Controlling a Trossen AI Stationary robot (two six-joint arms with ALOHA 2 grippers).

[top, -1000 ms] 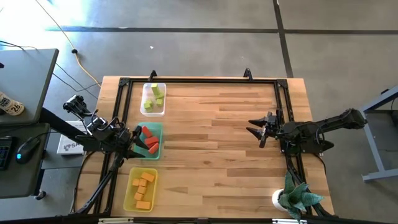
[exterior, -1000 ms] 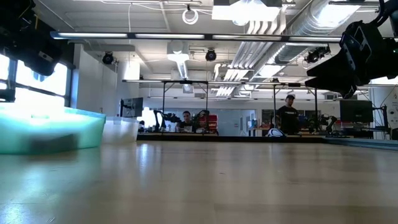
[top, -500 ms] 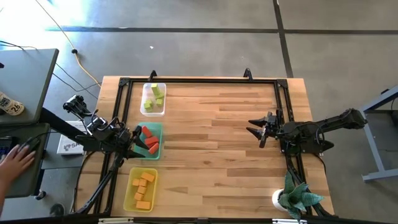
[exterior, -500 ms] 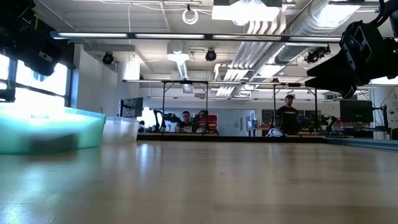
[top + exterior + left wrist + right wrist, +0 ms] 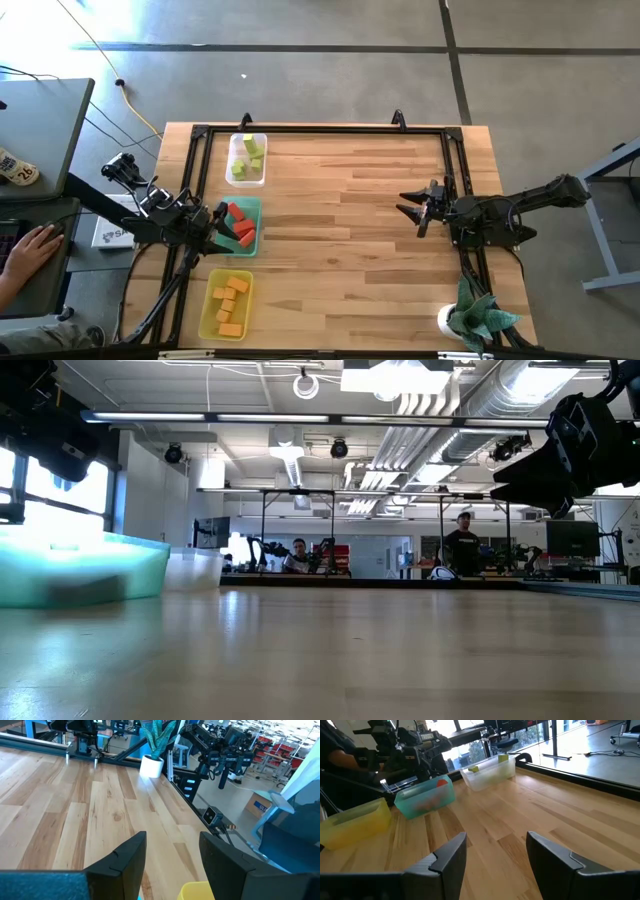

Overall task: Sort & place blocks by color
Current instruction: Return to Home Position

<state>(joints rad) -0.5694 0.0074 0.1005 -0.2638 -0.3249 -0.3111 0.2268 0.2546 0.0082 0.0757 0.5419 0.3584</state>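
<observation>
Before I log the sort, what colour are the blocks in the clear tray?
Yellow-green blocks; high view shows them best.

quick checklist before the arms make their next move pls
1. Left gripper open and empty: ok.
2. Right gripper open and empty: ok.
3. No blocks lying loose on the table: ok.
4. Left gripper clear of the green tray: ok, as it sits well above the tray's rim.
5. Person's hand off the table, out to its left: ok.
</observation>
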